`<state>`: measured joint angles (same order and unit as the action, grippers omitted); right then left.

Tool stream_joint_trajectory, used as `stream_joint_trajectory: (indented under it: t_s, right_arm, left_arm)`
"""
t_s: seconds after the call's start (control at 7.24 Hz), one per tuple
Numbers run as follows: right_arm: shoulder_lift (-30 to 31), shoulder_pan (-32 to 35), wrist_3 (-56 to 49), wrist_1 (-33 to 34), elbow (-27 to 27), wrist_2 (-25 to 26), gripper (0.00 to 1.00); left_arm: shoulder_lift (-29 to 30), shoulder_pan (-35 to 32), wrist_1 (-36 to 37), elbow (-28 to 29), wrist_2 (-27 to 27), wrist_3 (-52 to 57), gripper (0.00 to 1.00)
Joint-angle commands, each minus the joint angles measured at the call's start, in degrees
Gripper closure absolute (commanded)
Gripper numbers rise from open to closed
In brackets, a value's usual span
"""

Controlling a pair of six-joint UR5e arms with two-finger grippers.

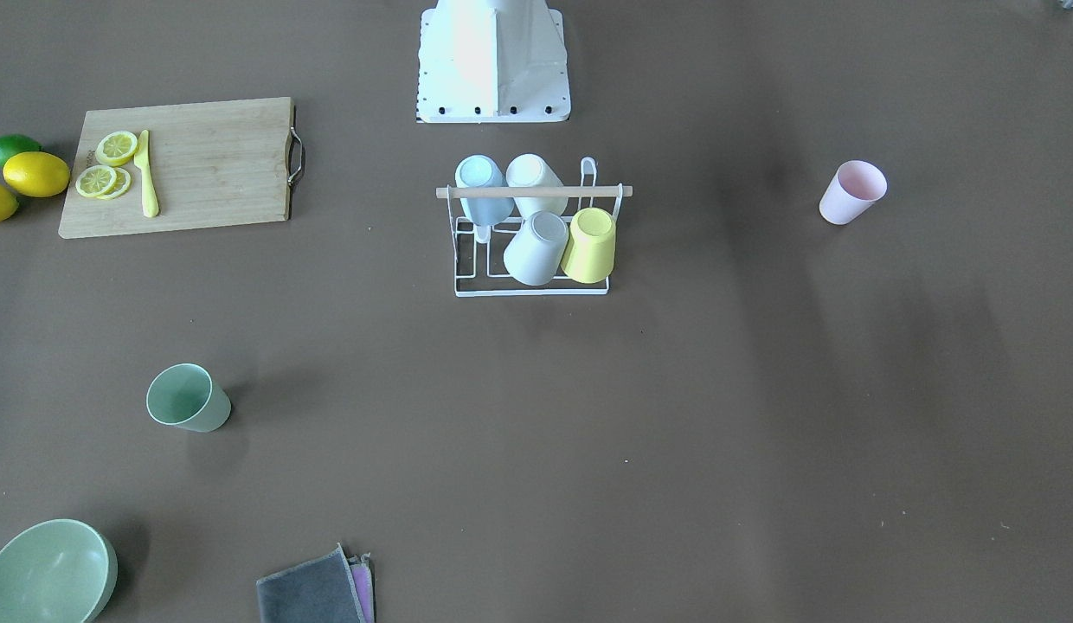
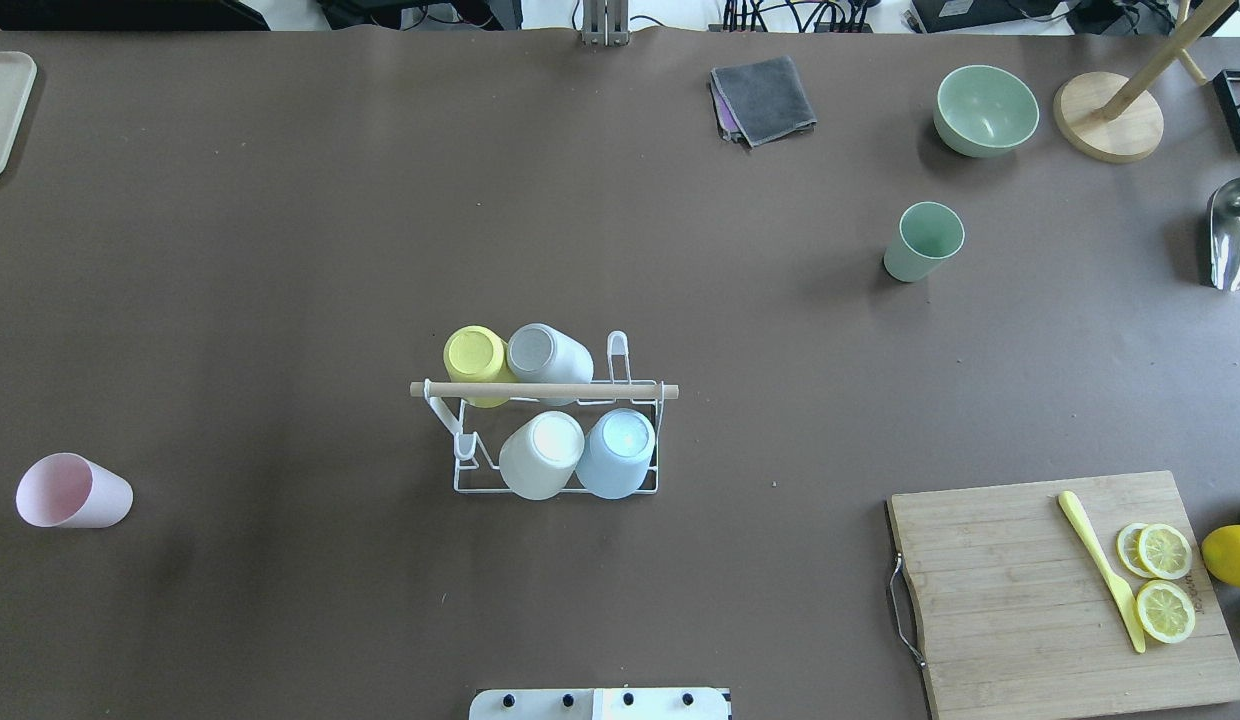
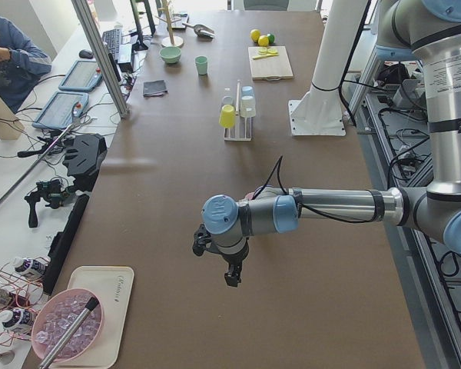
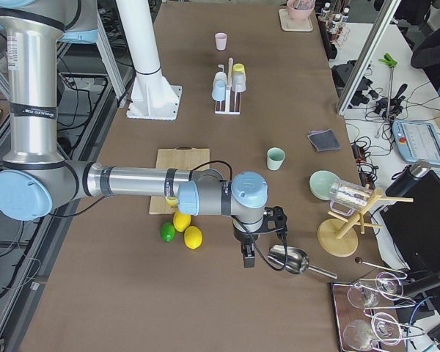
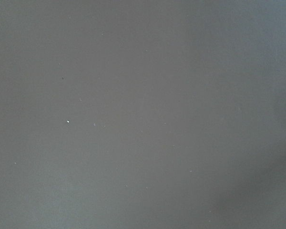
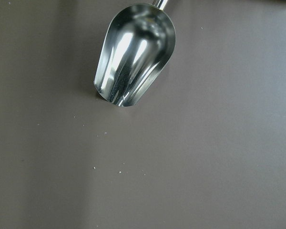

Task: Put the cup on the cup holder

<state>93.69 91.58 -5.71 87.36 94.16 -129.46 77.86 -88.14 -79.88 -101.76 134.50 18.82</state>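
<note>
from across the table: a white cup holder point(image 1: 536, 192) in the middle of the table point(image 1: 588, 433), just in front of the robot base point(image 1: 493, 61). carries four cups, bottoms up: a blue cup point(image 1: 480, 186) and a white cup point(image 1: 533, 182) on the robot's side of its wooden rod, a pale grey cup point(image 1: 536, 251) and a yellow cup point(image 1: 590, 247) on the other side. a pink cup point(image 1: 851, 192) standing alone, mouth up, well off on the robot's left. a green cup point(image 1: 189, 398) standing alone on the robot's right. also a green bowl point(image 1: 48, 573), a folded grey cloth point(image 1: 316, 588), and a cutting board point(image 1: 208, 164) with lemon slices point(image 1: 108, 164) and a yellow knife point(image 1: 147, 177) on it, two lemons point(image 1: 36, 173) and a lime point(image 1: 13, 149) just beside it. from overhead: holder in the middle, pink cup far to its left, green cup off to its right, both well apart from it and on no prong. from the left end: left arm point(image 3: 250, 219) stretched low over bare table, far from the holder; jaws pointing down, cannot tell if apart or together. from the right end: right arm point(image 4: 242, 198) over the table just beside a metal scoop point(image 4: 290, 259) and near the lemons; jaws pointing down, cannot tell there either. left wrist: only bare brown table. right wrist: shiny scoop lying on the table, hollow side up.
</note>
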Motion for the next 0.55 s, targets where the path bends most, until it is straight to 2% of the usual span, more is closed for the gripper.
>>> stream_joint_trajectory:
  t_s: [0.0,0.14,0.41]
  right_arm:
    - [0.0,0.0,0.0,0.0,-0.03,0.09,0.0]
    - [0.0,0.0,0.0,0.0,-0.03,0.0,0.0]
    - [0.0,0.0,0.0,0.0,0.06,0.0,0.0]
  left_arm:
    - [-1.21,-0.11,0.25,-2.19,0.06,0.34,0.02]
    - [-3.05,-0.28,-0.01,-3.96,-0.2,0.08,0.02]
    - [-2.98,-0.46,0.34,-5.03,0.06,-0.45,0.03]
